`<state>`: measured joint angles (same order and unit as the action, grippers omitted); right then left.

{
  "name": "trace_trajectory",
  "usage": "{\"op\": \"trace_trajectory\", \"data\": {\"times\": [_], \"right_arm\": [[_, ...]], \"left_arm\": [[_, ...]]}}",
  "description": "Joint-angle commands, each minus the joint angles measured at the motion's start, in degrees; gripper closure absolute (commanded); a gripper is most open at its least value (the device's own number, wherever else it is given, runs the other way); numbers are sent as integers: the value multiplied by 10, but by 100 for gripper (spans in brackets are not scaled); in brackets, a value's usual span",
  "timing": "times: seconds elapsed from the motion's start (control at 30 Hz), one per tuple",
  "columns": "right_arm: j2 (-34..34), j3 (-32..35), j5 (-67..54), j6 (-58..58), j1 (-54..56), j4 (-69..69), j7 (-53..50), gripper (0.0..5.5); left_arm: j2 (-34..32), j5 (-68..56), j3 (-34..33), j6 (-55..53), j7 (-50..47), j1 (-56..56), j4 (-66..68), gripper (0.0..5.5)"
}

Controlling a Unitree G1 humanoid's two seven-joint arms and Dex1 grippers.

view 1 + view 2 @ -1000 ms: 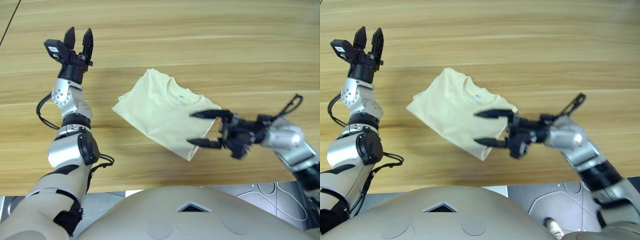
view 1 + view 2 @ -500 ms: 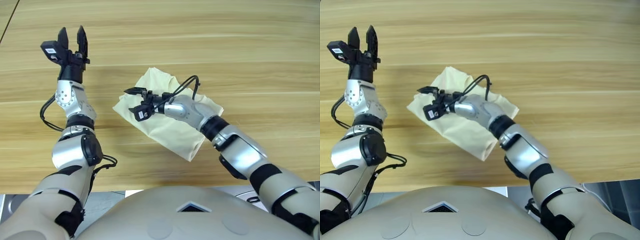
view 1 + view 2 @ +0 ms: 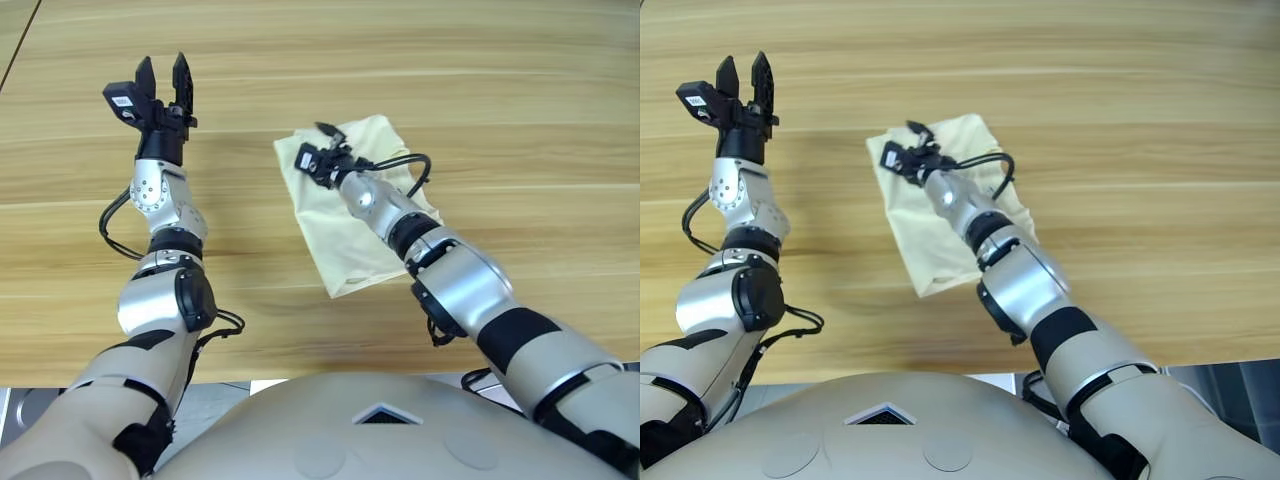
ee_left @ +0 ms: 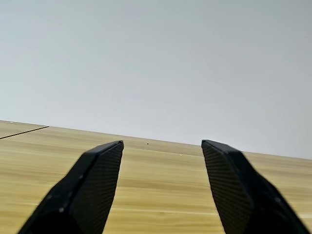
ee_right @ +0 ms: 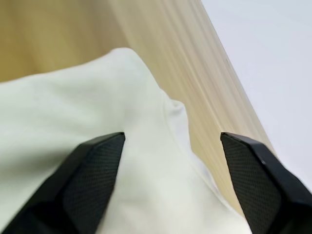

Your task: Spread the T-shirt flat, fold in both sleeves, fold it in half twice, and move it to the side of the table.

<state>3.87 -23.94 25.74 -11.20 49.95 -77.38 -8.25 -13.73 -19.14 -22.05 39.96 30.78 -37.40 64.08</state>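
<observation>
Yellow T-shirt (image 3: 335,240), its far-left part beneath the spread right claw (image 5: 170,139).

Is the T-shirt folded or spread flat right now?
Folded. The T-shirt lies on the table as a compact, roughly rectangular bundle, and no sleeves stick out on either side.

Bright, even light washes the wooden table (image 3: 500,60), leaving faint, soft-edged shadows beside the T-shirt (image 3: 345,240).

Folded T-shirt (image 3: 350,225) on wooden table (image 3: 500,90)
</observation>
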Motion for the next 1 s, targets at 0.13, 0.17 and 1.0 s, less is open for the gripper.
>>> {"op": "trace_trajectory", "data": {"times": [0.13, 0.17, 1.0], "right_arm": [[-13, 69, -33, 47, 11, -10, -29, 185], [-13, 74, -33, 48, 12, -9, -30, 185], [-581, 155, -159, -310, -455, 703, 483, 182]], "left_arm": [[11, 23, 22, 22, -2, 14, -17, 251], [12, 24, 23, 24, -3, 15, -19, 251], [-211, 325, 287, 155, 178, 298, -449, 159]]}}
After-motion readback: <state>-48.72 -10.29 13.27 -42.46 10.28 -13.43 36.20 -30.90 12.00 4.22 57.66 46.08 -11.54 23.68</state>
